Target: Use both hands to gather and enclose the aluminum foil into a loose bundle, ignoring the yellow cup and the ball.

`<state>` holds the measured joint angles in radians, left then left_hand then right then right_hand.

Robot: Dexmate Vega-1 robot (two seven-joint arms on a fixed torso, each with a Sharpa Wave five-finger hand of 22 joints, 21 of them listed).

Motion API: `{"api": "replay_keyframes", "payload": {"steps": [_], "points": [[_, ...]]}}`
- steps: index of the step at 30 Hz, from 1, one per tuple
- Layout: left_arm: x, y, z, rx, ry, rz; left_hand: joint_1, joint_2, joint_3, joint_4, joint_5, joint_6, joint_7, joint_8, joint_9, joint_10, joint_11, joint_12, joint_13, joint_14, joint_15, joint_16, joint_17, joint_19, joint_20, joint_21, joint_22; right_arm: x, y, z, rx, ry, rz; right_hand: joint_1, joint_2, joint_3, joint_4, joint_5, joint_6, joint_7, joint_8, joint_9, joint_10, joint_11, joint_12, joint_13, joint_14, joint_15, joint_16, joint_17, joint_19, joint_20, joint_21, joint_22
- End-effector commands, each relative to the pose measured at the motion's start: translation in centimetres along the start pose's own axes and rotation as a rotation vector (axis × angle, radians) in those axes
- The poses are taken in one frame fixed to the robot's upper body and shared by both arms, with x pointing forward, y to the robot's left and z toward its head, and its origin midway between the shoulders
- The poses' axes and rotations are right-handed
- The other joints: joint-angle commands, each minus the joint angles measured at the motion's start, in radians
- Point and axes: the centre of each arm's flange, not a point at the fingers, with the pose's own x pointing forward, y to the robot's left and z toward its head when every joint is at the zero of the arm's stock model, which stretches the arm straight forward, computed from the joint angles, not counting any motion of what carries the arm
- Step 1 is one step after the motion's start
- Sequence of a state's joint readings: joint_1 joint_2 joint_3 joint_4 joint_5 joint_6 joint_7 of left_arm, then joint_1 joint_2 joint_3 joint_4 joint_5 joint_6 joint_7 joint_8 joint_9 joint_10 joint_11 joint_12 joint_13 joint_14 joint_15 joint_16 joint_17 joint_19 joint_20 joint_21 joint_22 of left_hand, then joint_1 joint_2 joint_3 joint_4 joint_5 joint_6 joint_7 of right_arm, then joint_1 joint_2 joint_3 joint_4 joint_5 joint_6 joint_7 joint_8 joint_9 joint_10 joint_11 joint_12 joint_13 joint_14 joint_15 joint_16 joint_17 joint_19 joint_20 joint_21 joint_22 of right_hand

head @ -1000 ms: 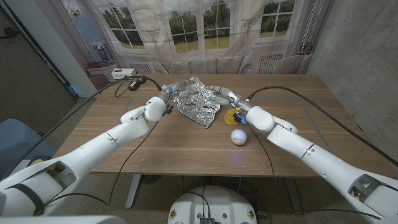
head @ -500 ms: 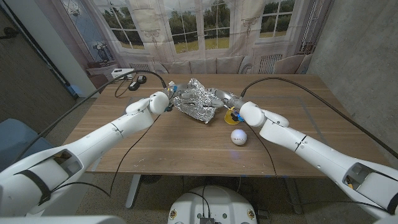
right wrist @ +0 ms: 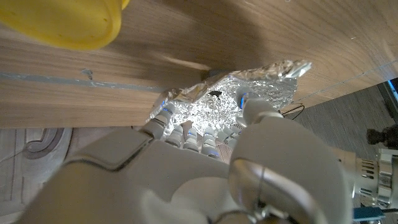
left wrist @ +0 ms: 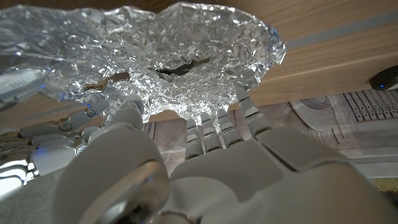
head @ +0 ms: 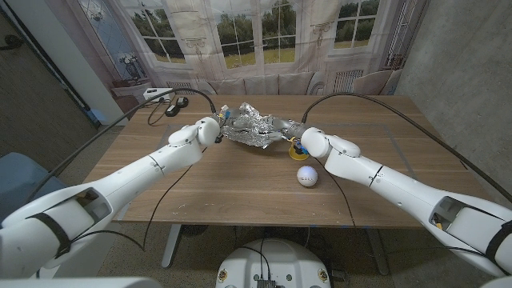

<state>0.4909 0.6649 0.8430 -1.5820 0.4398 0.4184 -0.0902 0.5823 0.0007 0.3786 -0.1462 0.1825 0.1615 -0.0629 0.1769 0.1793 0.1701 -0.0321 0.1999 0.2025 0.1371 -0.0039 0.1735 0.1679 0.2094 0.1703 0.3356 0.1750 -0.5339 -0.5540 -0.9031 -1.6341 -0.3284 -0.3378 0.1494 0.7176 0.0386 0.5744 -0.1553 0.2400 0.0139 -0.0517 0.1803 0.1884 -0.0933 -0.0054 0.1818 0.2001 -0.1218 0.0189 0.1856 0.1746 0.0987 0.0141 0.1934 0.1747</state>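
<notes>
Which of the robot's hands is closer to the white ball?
Right. The right hand is at the foil beyond the ball; the left hand is on the foil's far side.

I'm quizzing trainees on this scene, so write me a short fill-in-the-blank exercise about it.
1. The crumpled foil sits between the left hand and the ____ hand.
2. The cup beside the right wrist is ____ in colour.
3. The white ball lies on the ____, apart from the foil.

Missing words: right; yellow; table
</notes>
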Motion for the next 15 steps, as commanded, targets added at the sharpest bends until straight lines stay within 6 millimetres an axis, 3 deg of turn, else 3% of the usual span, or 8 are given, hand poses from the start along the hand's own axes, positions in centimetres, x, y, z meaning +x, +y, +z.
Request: {"api": "replay_keyframes", "payload": {"steps": [1, 5, 8, 10, 11, 15], "points": [[0.6, -0.8, 0.2, 0.057, 0.048, 0.021, 0.101, 0.035, 0.037, -0.031, 0.021, -0.021, 0.001, 0.008, 0.004, -0.005, -0.024, 0.005, 0.001, 0.001, -0.015, 0.007, 0.001, 0.053, -0.024, -0.012, -0.001, 1.3, 0.1, 0.0, 0.099, -0.040, 0.052, 0.033, 0.044, 0.026, -0.009, 0.010, -0.001, -0.001, 0.010, 0.005, 0.009, -0.007, 0.016, 0.001, 0.013, -0.006, 0.008, 0.004, 0.018, -0.007, 0.011, 0.001], [0.9, -1.4, 0.1, 0.056, 0.055, 0.025, 0.185, 0.039, 0.056, -0.039, 0.019, -0.029, 0.013, 0.012, 0.004, -0.004, -0.030, 0.010, 0.001, 0.009, -0.019, 0.008, 0.000, 0.117, -0.069, -0.008, -0.002, 1.7, 0.1, 0.3, 0.131, -0.055, 0.059, 0.037, 0.054, 0.027, -0.008, 0.013, -0.003, -0.003, 0.010, 0.005, 0.015, -0.005, 0.019, 0.001, 0.027, -0.014, 0.012, 0.004, 0.031, -0.011, 0.015, 0.002], [1.1, -1.8, -0.1, 0.039, 0.054, 0.021, 0.206, 0.034, 0.057, -0.039, 0.017, -0.033, 0.022, 0.012, 0.005, 0.001, -0.031, 0.013, 0.001, 0.015, -0.022, 0.009, 0.000, 0.139, -0.078, -0.007, -0.002, 2.1, 0.2, 0.6, 0.128, -0.056, 0.052, 0.030, 0.056, 0.021, -0.003, 0.012, -0.015, 0.000, 0.007, 0.005, 0.012, -0.004, 0.018, 0.001, 0.028, -0.012, 0.012, 0.004, 0.032, -0.011, 0.015, 0.002], [1.3, -2.1, -0.2, 0.023, 0.053, 0.018, 0.213, 0.031, 0.056, -0.038, 0.016, -0.031, 0.023, 0.013, 0.005, 0.004, -0.033, 0.014, 0.001, 0.019, -0.027, 0.010, 0.000, 0.146, -0.081, -0.006, -0.002, 2.3, 0.3, 0.9, 0.125, -0.045, 0.034, -0.006, 0.045, -0.007, 0.016, -0.001, -0.027, 0.004, 0.005, 0.005, 0.004, 0.004, 0.016, 0.001, 0.027, -0.005, 0.011, 0.006, 0.031, -0.006, 0.014, 0.002], [1.4, -2.2, -0.3, 0.016, 0.053, 0.015, 0.217, 0.027, 0.055, -0.037, 0.016, -0.029, 0.023, 0.014, 0.005, 0.004, -0.032, 0.014, 0.001, 0.021, -0.026, 0.010, 0.000, 0.152, -0.079, -0.006, -0.002, 2.4, 0.4, 1.0, 0.118, -0.041, 0.026, -0.042, 0.035, -0.037, 0.035, -0.020, -0.036, 0.005, 0.006, 0.006, 0.003, 0.004, 0.016, 0.001, 0.027, -0.002, 0.011, 0.009, 0.032, -0.001, 0.013, 0.003], [1.8, -2.5, -0.9, -0.030, 0.056, 0.000, 0.222, 0.017, 0.048, -0.032, 0.013, -0.026, 0.024, 0.016, 0.005, 0.016, -0.029, 0.019, 0.001, 0.030, -0.028, 0.012, 0.000, 0.163, -0.071, -0.008, -0.003, 2.9, 0.6, 1.5, 0.117, -0.023, 0.015, -0.075, 0.030, -0.066, 0.050, -0.040, -0.067, 0.014, 0.000, 0.006, -0.016, 0.007, 0.011, 0.001, 0.031, 0.001, 0.012, 0.010, 0.036, 0.000, 0.014, 0.003]]}}
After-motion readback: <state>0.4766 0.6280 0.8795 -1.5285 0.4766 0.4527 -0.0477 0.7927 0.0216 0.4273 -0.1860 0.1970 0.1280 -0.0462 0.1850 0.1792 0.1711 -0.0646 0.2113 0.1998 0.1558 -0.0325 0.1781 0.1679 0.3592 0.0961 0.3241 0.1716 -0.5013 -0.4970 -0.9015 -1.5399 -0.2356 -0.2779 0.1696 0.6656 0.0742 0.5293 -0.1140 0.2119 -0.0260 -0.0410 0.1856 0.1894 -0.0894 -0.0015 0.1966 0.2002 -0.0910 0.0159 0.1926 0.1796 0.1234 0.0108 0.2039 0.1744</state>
